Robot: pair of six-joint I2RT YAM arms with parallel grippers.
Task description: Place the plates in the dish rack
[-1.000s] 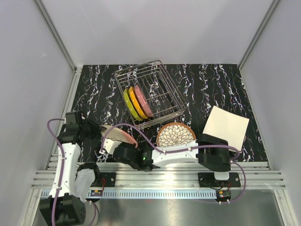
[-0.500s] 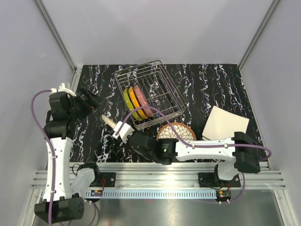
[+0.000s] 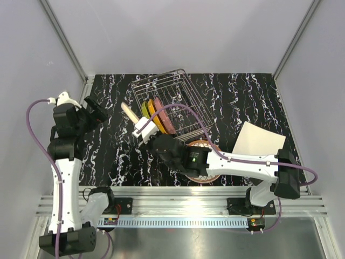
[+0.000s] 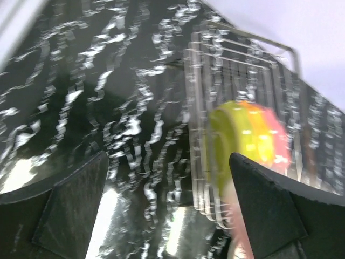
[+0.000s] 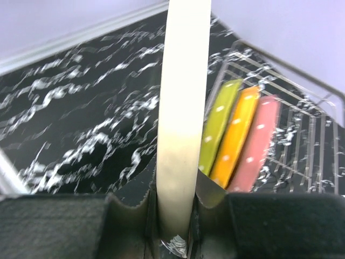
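- Your right gripper [image 3: 139, 127] is clamped on the lower edge of a cream plate [image 3: 129, 114], which stands on edge and tilts up to the left.
- A second ago that plate lay low over the near left of the table [image 3: 108, 156], with both grippers at it. It is now raised just beside the left side of the dish rack [image 3: 186, 89].
- The right wrist view shows the cream plate [image 5: 183, 108] close to the green plate [image 5: 220, 124]; whether they touch you cannot tell.
- The green plate, the orange plate [image 5: 237, 135] and the pink plate [image 5: 259, 145] stand upright in the rack as before.
- Your left gripper [image 3: 97, 110] has let go. Its jaws stand wide and empty, drawn back over the left edge of the table, well apart from the plate.
- The right arm now reaches across the brown-rimmed plate [image 3: 205, 143] and hides most of it.
- The square cream plate [image 3: 259, 144] has not moved on the right.
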